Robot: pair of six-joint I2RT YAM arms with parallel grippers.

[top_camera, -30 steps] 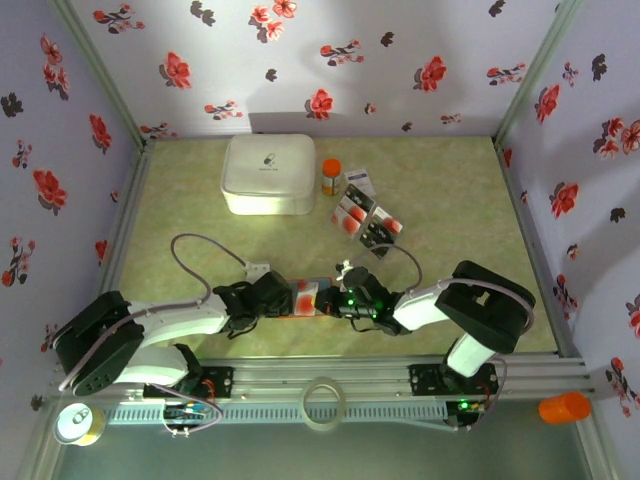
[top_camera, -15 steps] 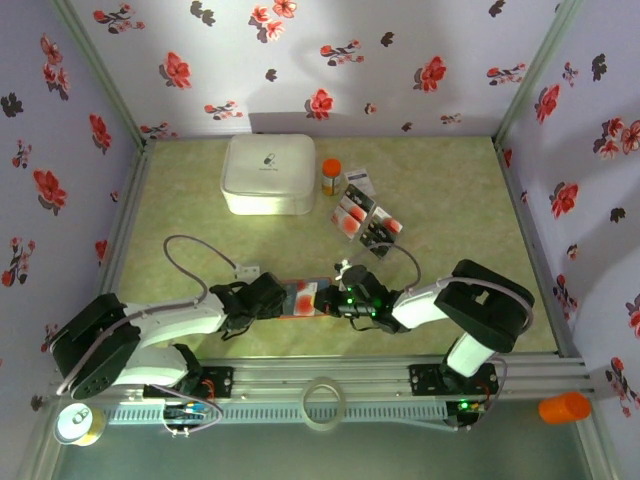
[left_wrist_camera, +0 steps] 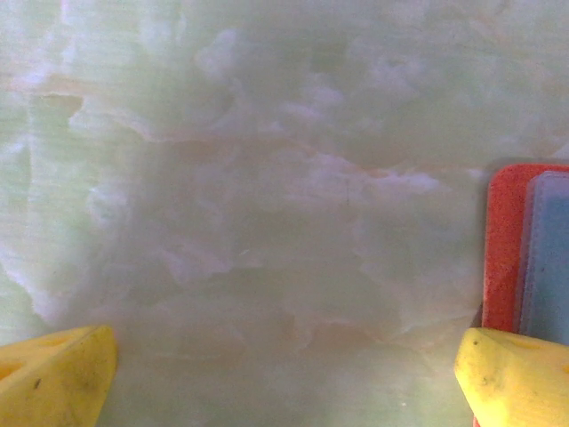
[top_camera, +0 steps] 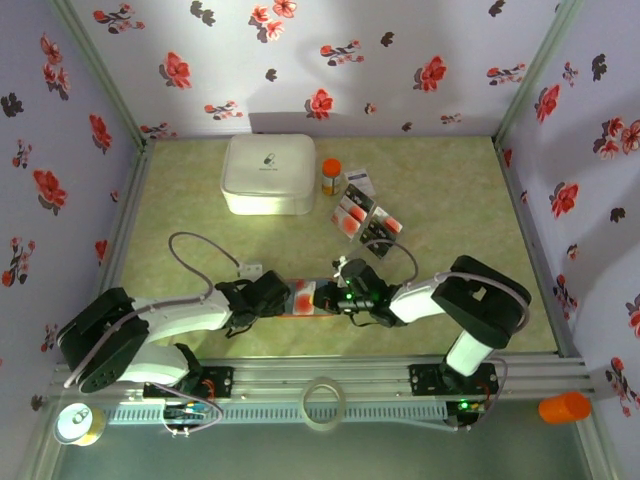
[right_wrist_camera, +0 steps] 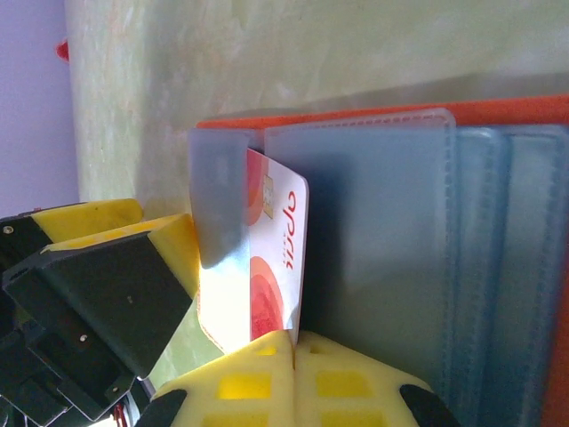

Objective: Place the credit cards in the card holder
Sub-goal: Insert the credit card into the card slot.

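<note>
The card holder [top_camera: 303,298] lies open on the table between my two grippers, orange-red outside [right_wrist_camera: 498,111] with light blue clear sleeves [right_wrist_camera: 391,249]. My right gripper [right_wrist_camera: 293,342] is shut on a white credit card with red blotches [right_wrist_camera: 271,267]. The card lies nearly flat, and its far end sits under a clear sleeve flap [right_wrist_camera: 220,191]. My left gripper [left_wrist_camera: 284,382] is open and low over bare table, its right fingertip [left_wrist_camera: 516,378] at the holder's edge [left_wrist_camera: 502,249]. In the top view my left gripper [top_camera: 272,297] and right gripper [top_camera: 340,295] face each other. Several more credit cards [top_camera: 365,215] lie fanned behind.
A big white rounded box [top_camera: 267,175] and an orange-capped bottle [top_camera: 331,176] stand at the back. A tape ring [top_camera: 324,402] rests on the front rail. A yellow can [top_camera: 78,423] and an orange cup [top_camera: 565,407] lie outside the table.
My right gripper and the card have hardly moved. The left arm's elbow and cable have shifted a little. Both grippers keep their states.
</note>
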